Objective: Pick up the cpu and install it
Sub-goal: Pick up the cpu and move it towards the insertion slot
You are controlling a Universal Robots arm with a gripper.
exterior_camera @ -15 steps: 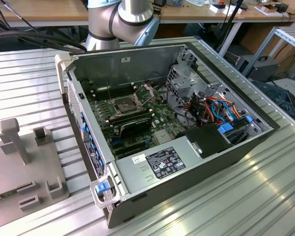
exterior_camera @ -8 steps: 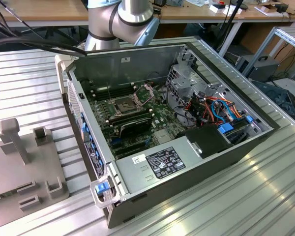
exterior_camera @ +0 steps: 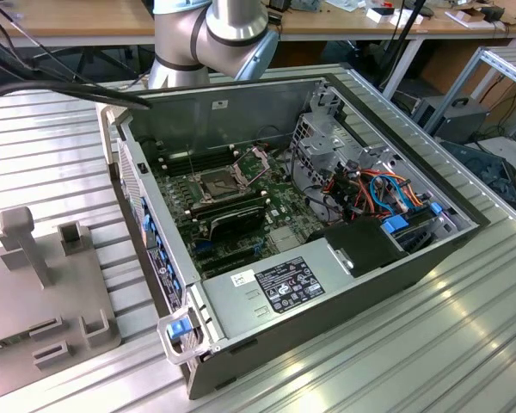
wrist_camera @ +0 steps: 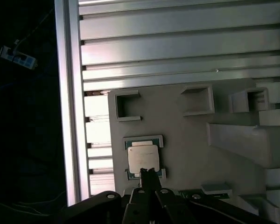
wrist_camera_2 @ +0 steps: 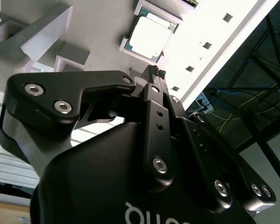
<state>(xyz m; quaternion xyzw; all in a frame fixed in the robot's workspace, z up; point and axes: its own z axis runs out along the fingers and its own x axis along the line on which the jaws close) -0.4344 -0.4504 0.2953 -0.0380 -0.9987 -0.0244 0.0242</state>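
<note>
The cpu (wrist_camera: pixel 142 157) lay flat in a shallow framed recess of the grey tray (wrist_camera: pixel 186 130). The tray sat on the slatted surface (exterior_camera: pixel 370 361), to the exterior view's left of the open case (exterior_camera: pixel 232 107). In both wrist views the pincer (wrist_camera_2: pixel 156 72) was clenched, its tips pressed together and grasping nothing. It was poised just beside the cpu's edge; whether it touched the chip could not be told. Inside the case, the socket (exterior_camera: pixel 217 182) stood with its frame raised.
</note>
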